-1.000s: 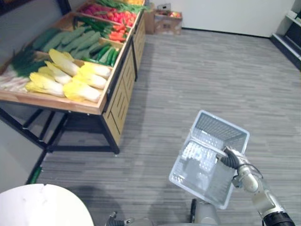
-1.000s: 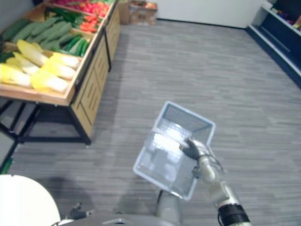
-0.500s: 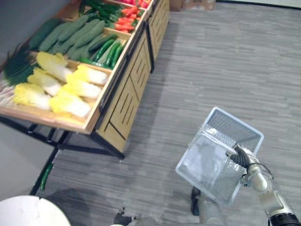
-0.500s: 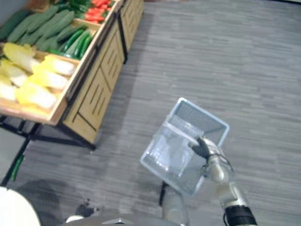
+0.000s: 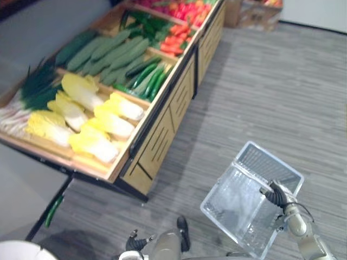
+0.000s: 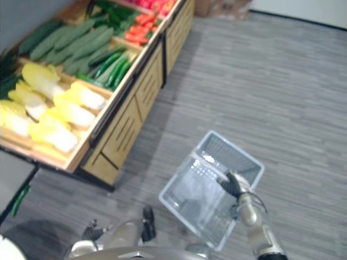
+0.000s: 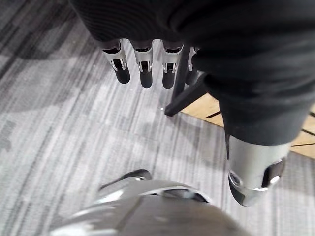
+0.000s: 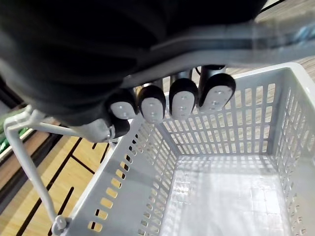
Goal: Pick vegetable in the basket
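A pale grey slotted plastic basket (image 5: 234, 199) hangs low over the floor at my right, with nothing inside it (image 8: 221, 191). My right hand (image 5: 275, 195) is shut on the basket's handle (image 8: 231, 42), its dark fingertips (image 8: 183, 100) curled under the bar. Vegetables lie on a wooden stand (image 5: 157, 138) to the left: yellow-white cabbages (image 5: 95, 116), long green cucumbers (image 5: 108, 51), slimmer green ones (image 5: 149, 80), leeks (image 5: 24, 95) and red and orange vegetables (image 5: 179, 40). My left hand (image 7: 142, 73) hangs open above the carpet, away from the stand.
The stand rests on black legs (image 5: 46, 200), and one green vegetable (image 5: 52, 203) lies on the floor beneath it. A cardboard box (image 5: 260, 11) sits at the stand's far end. Grey carpet (image 5: 282, 97) stretches out to the right.
The camera has shifted, so the stand now sits nearer and more to the middle. The right hand keeps its hold on the basket's handle.
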You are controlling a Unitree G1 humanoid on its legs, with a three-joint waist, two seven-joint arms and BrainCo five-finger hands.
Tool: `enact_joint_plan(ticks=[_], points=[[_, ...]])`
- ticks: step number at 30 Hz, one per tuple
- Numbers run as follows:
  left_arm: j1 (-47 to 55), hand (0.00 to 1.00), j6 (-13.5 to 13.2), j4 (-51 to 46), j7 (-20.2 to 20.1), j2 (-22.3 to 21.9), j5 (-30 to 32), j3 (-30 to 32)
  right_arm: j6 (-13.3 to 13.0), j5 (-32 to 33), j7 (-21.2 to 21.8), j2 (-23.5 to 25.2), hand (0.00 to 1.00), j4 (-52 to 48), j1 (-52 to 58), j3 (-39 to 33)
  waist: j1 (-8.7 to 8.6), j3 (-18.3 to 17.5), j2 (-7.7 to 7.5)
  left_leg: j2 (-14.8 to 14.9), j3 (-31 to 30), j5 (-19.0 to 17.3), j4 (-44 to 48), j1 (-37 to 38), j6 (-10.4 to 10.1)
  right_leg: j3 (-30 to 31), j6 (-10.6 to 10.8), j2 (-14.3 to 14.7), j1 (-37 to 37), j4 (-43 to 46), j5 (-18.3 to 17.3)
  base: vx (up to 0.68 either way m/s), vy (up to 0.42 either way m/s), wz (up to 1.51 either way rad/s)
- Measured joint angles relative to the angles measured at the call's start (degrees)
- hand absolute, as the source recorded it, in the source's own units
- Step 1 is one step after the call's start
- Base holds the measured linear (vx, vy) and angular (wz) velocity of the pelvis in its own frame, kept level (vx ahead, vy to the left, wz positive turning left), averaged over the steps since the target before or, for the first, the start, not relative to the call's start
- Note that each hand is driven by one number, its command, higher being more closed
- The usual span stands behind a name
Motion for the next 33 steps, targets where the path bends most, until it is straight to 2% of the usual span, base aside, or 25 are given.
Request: enact_joint_plan(ticks=[2, 5, 7, 8, 9, 10, 11, 12, 13, 14, 15, 17, 18, 19, 20, 22, 24, 26, 27, 28, 30, 31, 33], points=[[0.2, 0.0, 0.0, 0.5, 0.1, -0.3, 1.0, 0.1, 0.0, 0.0, 0.0, 0.0, 1.0, 1.0, -1.4, 1.4, 0.88, 0.2, 0.18, 0.2, 0.5, -1.9, 2.0, 0.9, 0.3, 0.4, 0.6, -0.3, 1.8, -0.1, 0.7, 0.19, 0.061, 0.07], [0.5, 0.0, 0.0, 0.9, 0.0, -0.3, 1.4, 0.0, -0.3, 0.0, -0.1, 0.1, 1.0, 1.6, -2.9, 4.0, 2.35, 0.0, -0.32, 0.0, 1.9, -2.9, -2.2, 4.3, -0.5, 3.5, 0.5, -0.6, -0.1, 5.2, 1.4, 0.12, 0.043, -0.22], [1.3, 0.0, 0.0, 1.7, 0.2, -0.2, 1.4, -0.6, -0.5, 0.0, -0.1, 0.9, 1.0, 1.9, -3.0, 4.2, 2.54, -0.2, -0.42, -1.5, 2.1, -2.4, -9.8, 8.7, -0.1, 5.3, 1.1, -2.0, -7.6, 20.8, 1.1, 0.09, 0.08, -0.09], [1.9, 0.0, 0.0, 1.9, 0.2, 0.2, 1.4, -0.9, -0.5, 0.0, -0.4, 1.5, 1.0, 2.1, -3.1, 4.2, 2.53, -0.4, -1.07, -2.2, 2.5, -2.3, -11.4, 10.0, -0.1, 6.4, 2.6, -2.8, -10.3, 26.6, 1.4, 0.15, 0.09, 0.0], [2.7, 0.0, 0.1, 2.0, 0.5, 1.1, 1.3, -1.7, -0.5, -0.7, -0.8, 2.0, 1.0, 2.1, -3.6, 4.6, 2.38, -0.2, -2.55, -3.1, 3.3, -2.3, -13.2, 12.7, -0.1, 9.1, 8.1, -4.2, -15.1, 38.8, 4.0, 0.19, 0.075, 0.09], [3.3, 0.0, 0.1, 2.0, 0.5, 2.1, 1.4, -2.2, -0.6, -0.9, -0.9, 1.9, 1.0, 2.1, -3.8, 5.1, 2.35, -0.2, -3.97, -4.0, 2.8, -2.4, -13.4, 14.6, -0.1, 11.3, 9.9, -4.8, -17.9, 45.7, 8.1, 0.24, 0.084, 0.33], [3.9, 0.0, 0.2, 1.9, 0.4, 3.1, 1.3, -2.9, -0.6, -1.3, -0.9, 1.9, 1.0, 2.1, -3.7, 5.2, 2.2, -0.2, -5.0, -5.0, 1.0, -2.5, -13.6, 16.5, 0.7, 12.2, 9.8, -5.0, -19.0, 50.6, 13.4, 0.19, 0.043, 0.72], [4.2, 0.0, 0.4, 1.9, 0.4, 3.8, 1.3, -3.2, -0.6, -1.3, -1.1, 2.0, 1.0, 2.2, -3.3, 5.2, 1.3, -0.2, -5.25, -5.5, -1.5, -2.6, -13.9, 18.4, 2.1, 12.3, 9.6, -4.7, -19.6, 54.3, 19.5, 0.31, 0.014, 1.14], [4.1, 0.0, 0.9, 1.9, 0.4, 4.3, 1.2, -3.8, -0.6, -1.3, -1.1, 2.3, 1.0, 2.4, -3.3, 5.2, 0.8, -0.6, -6.22, -5.8, -5.1, -3.2, -13.8, 20.2, 3.4, 12.4, 8.4, -4.2, -22.1, 60.7, 15.5, 0.33, -0.007, 1.14], [3.8, 0.0, 1.0, 1.9, 0.4, 4.4, 1.2, -3.8, -0.6, -1.7, -1.1, 2.3, 1.0, 2.4, -3.3, 5.2, 0.68, -0.6, -6.21, -5.7, -6.4, -3.4, -13.8, 20.7, 3.4, 11.8, 6.2, -3.8, -23.6, 62.3, 12.1, 0.44, -0.059, 1.21], [3.4, 0.0, 1.1, 1.9, 0.5, 4.3, 1.1, -3.7, -0.6, -2.3, -1.3, 2.3, 1.0, 2.4, -3.5, 4.8, 0.07, -0.7, -5.71, -5.3, -9.3, -3.9, -13.9, 21.4, 3.5, 9.8, 1.8, -3.4, -26.1, 61.8, 7.4, 0.24, -0.057, 0.96], [3.0, 0.0, 1.3, 1.9, 0.4, 4.2, 0.9, -3.4, -0.5, -2.8, -1.2, 2.1, 1.0, 2.4, -3.7, 4.6, -0.71, -0.4, -5.03, -4.8, -12.6, -4.1, -14.0, 22.8, 3.3, 7.5, -2.3, -3.4, -27.3, 54.9, 4.3, 0.27, -0.088, 1.14], [3.0, 0.0, 1.3, 1.8, 0.4, 4.0, 0.8, -2.6, -0.5, -2.8, -1.0, 1.9, 1.0, 2.6, -3.7, 4.6, -0.72, -0.5, -4.56, -4.4, -15.3, -4.3, -13.8, 23.6, 2.8, 7.0, -2.9, -3.2, -27.3, 45.6, 3.5, 0.4, -0.167, 1.34], [2.7, 0.0, 1.3, 1.7, 0.4, 3.9, 0.7, -1.9, -0.5, -2.8, -0.9, 1.8, 1.0, 3.4, -3.8, 4.6, -0.61, -0.6, -4.14, -3.8, -17.9, -4.9, -13.8, 24.3, 2.0, 7.7, -2.9, -3.0, -27.2, 35.8, 3.5, 0.36, -0.175, 1.16], [2.7, 0.0, 1.3, 1.7, 0.4, 3.9, 0.6, -1.5, -0.5, -2.8, -0.9, 1.8, 1.0, 3.8, -3.9, 4.6, -0.48, -0.6, -3.92, -3.5, -19.2, -5.3, -13.6, 24.4, 1.5, 8.5, -2.5, -3.0, -27.2, 31.1, 3.8, 0.39, -0.238, 1.18], [2.6, 0.0, 1.2, 1.8, 0.4, 3.6, 0.1, 0.2, -0.5, -2.8, -0.8, 1.8, 1.0, 4.3, -5.0, 4.5, -0.32, -0.6, -3.3, -1.6, -23.8, -7.8, -11.9, 24.5, -1.1, 13.3, -1.8, -3.4, -27.8, 18.1, 4.7, 0.37, -0.297, 1.1], [2.6, 0.0, 1.3, 1.8, 0.4, 3.8, 0.1, 1.3, -0.6, -2.8, -0.7, 1.8, 1.0, 4.3, -5.4, 4.5, 0.28, -0.5, -3.18, 0.0, -27.1, -10.4, -10.8, 24.9, -3.2, 14.6, -0.7, -5.0, -27.9, 13.2, 5.4, 0.46, -0.498, 0.95], [3.1, 0.0, 1.3, 1.9, 0.4, 4.0, 0.1, 2.2, -0.7, -2.8, -0.1, 1.8, 1.0, 4.3, -5.4, 4.5, 1.04, -0.9, -3.86, 1.7, -29.8, -13.6, -9.9, 25.7, -5.7, 14.6, -0.3, -6.6, -27.6, 10.4, 5.6, 0.46, -0.606, 0.8], [3.7, 0.0, 1.3, 2.2, 0.4, 4.6, 0.1, 3.1, -0.4, -2.8, 0.1, 1.7, 1.0, 4.4, -5.3, 4.1, 1.35, -1.6, -5.27, 2.9, -30.7, -15.6, -10.1, 26.4, -7.5, 14.4, 2.6, -7.0, -27.2, 9.9, 7.2, 0.38, -0.63, 0.75], [3.2, 0.0, 1.6, 4.1, 0.1, 2.7, -0.4, 4.0, 0.2, -2.8, 0.2, 1.2, 1.0, 4.5, -4.7, 1.9, 1.27, -2.0, -2.58, 6.3, -31.5, -16.3, -9.7, 26.5, -8.7, 11.9, 5.8, -4.9, -28.5, 16.4, 9.6, 0.37, -0.612, 0.77], [3.1, 0.0, 1.7, 4.9, -0.1, -0.3, -1.6, 5.6, 0.7, -2.8, 0.5, -0.3, 1.0, 4.8, -4.4, 2.1, 0.38, -2.9, -0.94, 8.9, -31.0, -12.6, -9.2, 26.3, -9.8, 9.1, 3.7, -3.7, -29.9, 22.1, 5.6, 0.36, -0.485, 0.53], [3.2, 0.0, 1.7, 4.9, 0.1, -0.9, -1.7, 6.6, 0.7, -2.8, 0.5, -0.4, 1.0, 5.0, -4.5, 2.5, 0.38, -3.1, -0.42, 9.7, -31.1, -11.0, -9.0, 26.1, -10.6, 8.4, 3.0, -3.2, -30.0, 23.6, 4.9, 0.4, -0.495, 0.34], [3.1, 0.0, 1.7, 5.2, 0.0, -1.0, -2.1, 7.6, 0.7, -2.8, 0.6, -0.5, 1.0, 5.4, -5.4, 4.0, -0.2, -4.3, 0.64, 12.2, -31.5, -4.6, -5.5, 21.8, -10.6, 4.1, -0.2, -1.7, -29.8, 25.4, 2.7, 0.36, -0.435, 0.52]])
